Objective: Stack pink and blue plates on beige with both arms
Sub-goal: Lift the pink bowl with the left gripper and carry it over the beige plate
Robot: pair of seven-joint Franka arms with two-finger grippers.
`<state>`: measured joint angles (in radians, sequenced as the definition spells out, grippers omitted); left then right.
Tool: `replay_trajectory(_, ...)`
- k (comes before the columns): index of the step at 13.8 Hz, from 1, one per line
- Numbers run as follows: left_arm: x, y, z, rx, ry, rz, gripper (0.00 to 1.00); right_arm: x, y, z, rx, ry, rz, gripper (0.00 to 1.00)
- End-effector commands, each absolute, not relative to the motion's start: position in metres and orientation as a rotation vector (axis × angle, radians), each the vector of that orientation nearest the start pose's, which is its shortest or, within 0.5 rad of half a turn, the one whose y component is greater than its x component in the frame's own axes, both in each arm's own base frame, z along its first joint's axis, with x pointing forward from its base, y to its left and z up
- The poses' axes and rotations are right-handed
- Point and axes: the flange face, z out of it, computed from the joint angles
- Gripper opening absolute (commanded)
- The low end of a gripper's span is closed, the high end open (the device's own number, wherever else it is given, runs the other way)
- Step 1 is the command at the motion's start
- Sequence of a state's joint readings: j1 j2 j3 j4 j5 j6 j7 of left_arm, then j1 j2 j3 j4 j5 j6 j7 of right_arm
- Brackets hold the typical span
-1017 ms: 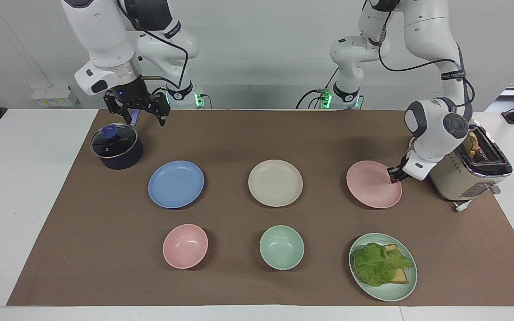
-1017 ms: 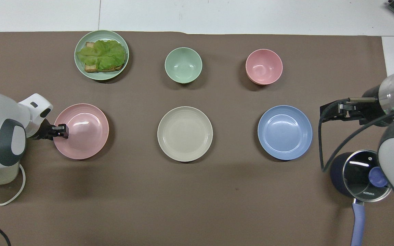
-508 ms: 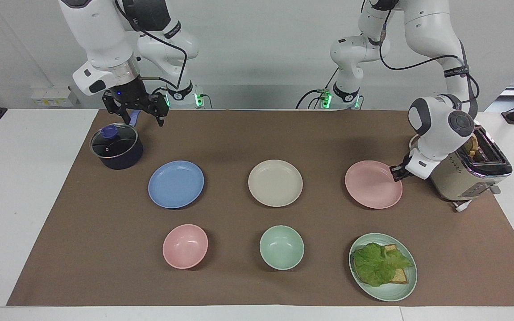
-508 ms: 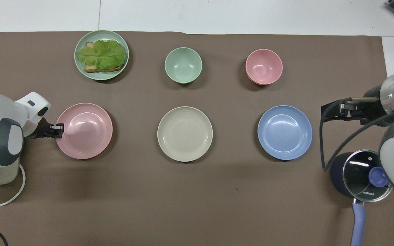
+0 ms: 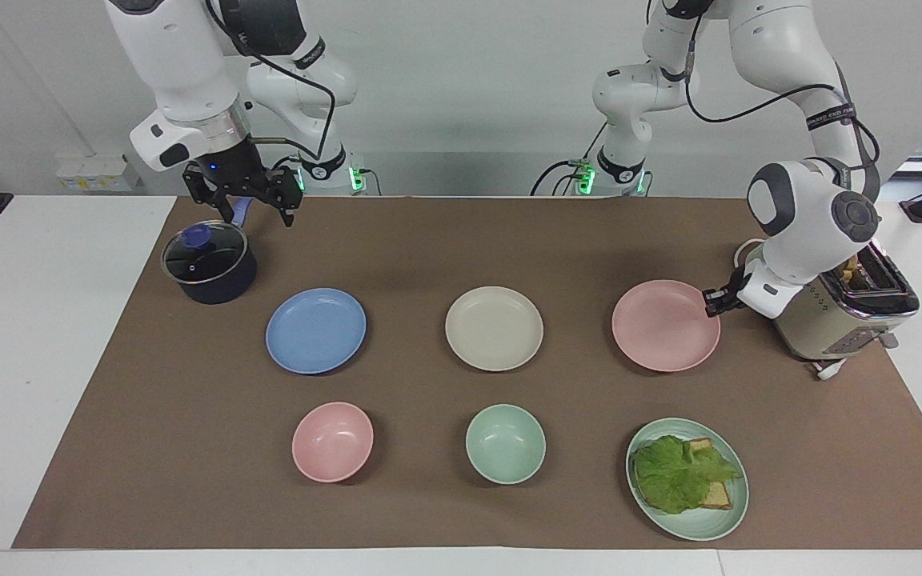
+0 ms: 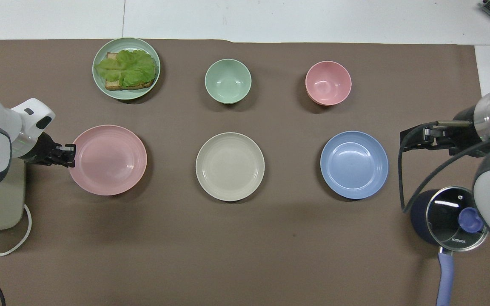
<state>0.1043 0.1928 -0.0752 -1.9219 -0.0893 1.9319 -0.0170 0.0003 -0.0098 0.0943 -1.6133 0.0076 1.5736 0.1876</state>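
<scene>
Left gripper [image 5: 711,302] was clamped on the rim of the pink plate [image 5: 663,325], at the edge toward the left arm's end of the table; plate looked lifted clear of the brown mat [image 5: 429,240], judging by its shadow in the facing view. Right gripper [image 5: 257,206] hung w/ fingers apart over the mat beside the lidded saucepan [image 5: 209,262], arm waiting. Blue plate [image 5: 315,330] lay flat toward the right arm's end; beige plate [image 5: 494,328] sat between blue and pink, bare.

Facing view alone showed both arm bases, the toaster [image 5: 845,312] slots w/ bread inside, and the left gripper's height. Overhead view showed more of the toaster's cord [image 6: 11,246] and the pan's long blue handle [image 6: 445,276], and alone showed the lid's lettering: "KONKA" [image 6: 459,240].

Farther from the robots: pink bowl [image 5: 332,442], mint bowl [image 5: 505,444], mint plate [image 5: 697,524] w/ lettuce and toast. No other text was legible.
</scene>
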Motion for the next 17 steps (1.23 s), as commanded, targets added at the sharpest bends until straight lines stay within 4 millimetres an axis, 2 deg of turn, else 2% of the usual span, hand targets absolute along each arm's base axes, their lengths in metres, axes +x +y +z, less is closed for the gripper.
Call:
replay_trajectory(1,0.591,-0.013,0.397,-3.235,-0.224,0.322,0.0,0.543,0.048,0.611,-3.113,0.121,0.041,1.0)
replay_trajectory(3,0.593,-0.044,0.406,-3.24,-0.266,0.302,0.0,0.544,0.045,0.61,-3.112,0.13,0.044,1.0)
replay_trajectory(5,0.591,-0.075,0.408,-3.249,-0.3,0.303,0.0,0.544,0.042,0.61,-3.112,0.138,0.043,1.0)
replay_trajectory(7,0.581,-0.117,0.406,-3.232,-0.314,0.322,0.0,0.544,0.042,0.61,-3.112,0.138,0.043,1.0)
replay_trajectory(11,0.564,-0.168,0.406,-3.219,-0.296,0.325,0.0,0.544,0.042,0.61,-3.112,0.138,0.046,1.0)
replay_trajectory(13,0.555,-0.191,0.401,-3.22,-0.288,0.308,0.0,0.544,0.042,0.61,-3.112,0.138,0.046,1.0)
replay_trajectory(14,0.547,-0.209,0.394,-3.226,-0.272,0.309,0.0,0.544,0.041,0.61,-3.112,0.14,0.046,1.0)
replay_trajectory(17,0.535,-0.236,0.371,-3.253,-0.234,0.255,0.0,0.544,0.041,0.61,-3.112,0.14,0.043,1.0)
